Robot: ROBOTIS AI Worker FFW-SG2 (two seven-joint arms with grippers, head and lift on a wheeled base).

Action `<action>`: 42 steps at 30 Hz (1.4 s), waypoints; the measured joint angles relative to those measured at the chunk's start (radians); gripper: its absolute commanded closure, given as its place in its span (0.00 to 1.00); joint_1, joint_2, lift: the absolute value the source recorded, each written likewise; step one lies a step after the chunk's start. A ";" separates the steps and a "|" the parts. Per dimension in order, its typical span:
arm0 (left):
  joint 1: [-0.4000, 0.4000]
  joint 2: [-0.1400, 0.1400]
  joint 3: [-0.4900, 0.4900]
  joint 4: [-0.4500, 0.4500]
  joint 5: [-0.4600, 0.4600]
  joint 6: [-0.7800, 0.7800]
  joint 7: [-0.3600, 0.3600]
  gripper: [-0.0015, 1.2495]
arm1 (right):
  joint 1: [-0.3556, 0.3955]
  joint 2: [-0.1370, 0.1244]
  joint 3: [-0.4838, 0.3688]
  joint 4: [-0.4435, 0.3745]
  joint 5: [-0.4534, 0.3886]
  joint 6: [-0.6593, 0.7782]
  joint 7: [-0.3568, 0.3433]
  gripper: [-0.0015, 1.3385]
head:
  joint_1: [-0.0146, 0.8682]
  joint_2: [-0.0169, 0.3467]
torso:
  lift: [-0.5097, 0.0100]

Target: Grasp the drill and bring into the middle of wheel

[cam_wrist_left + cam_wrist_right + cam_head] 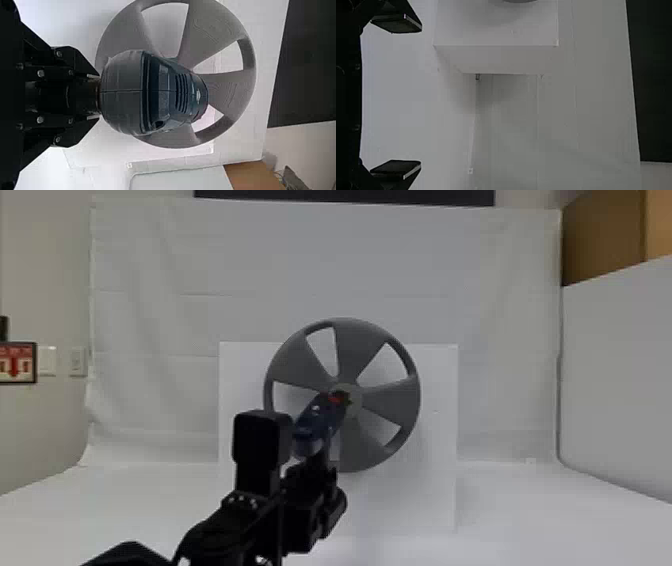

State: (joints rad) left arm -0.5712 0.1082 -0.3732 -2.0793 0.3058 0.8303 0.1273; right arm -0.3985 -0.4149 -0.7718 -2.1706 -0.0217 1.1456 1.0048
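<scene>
My left gripper (320, 467) is in front of the wheel (382, 392), low and left of its hub, shut on the drill (317, 425). The drill's front end with its red part overlaps the left side of the hub; whether it touches cannot be told. In the left wrist view the gripper (98, 97) holds the drill (126, 93) by its lower part, which is hidden, and the grey spoked wheel (233, 85) stands behind it. My right gripper (407, 97) is open, with nothing between its two fingers.
A white box (437, 430) stands behind the wheel on the white table (530, 510). A white sheet (325, 270) hangs at the back, and a pale panel (620, 375) stands on the right.
</scene>
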 measured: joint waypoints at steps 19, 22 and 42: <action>-0.030 -0.009 -0.007 0.068 -0.008 -0.010 0.001 0.98 | -0.003 -0.002 0.003 0.000 0.003 0.002 0.000 0.08 | 0.02 0.05 | 0.20; -0.033 -0.010 -0.007 0.076 -0.008 -0.011 0.004 0.98 | -0.003 -0.002 0.003 0.000 0.003 0.002 0.000 0.08 | 0.02 0.05 | 0.20; -0.038 -0.010 -0.009 0.086 -0.013 -0.014 0.006 0.98 | -0.003 -0.004 0.005 0.000 0.005 0.003 0.000 0.07 | 0.02 0.05 | 0.20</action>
State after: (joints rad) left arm -0.6088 0.0981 -0.3819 -1.9935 0.2930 0.8160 0.1335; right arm -0.4011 -0.4187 -0.7670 -2.1705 -0.0167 1.1489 1.0048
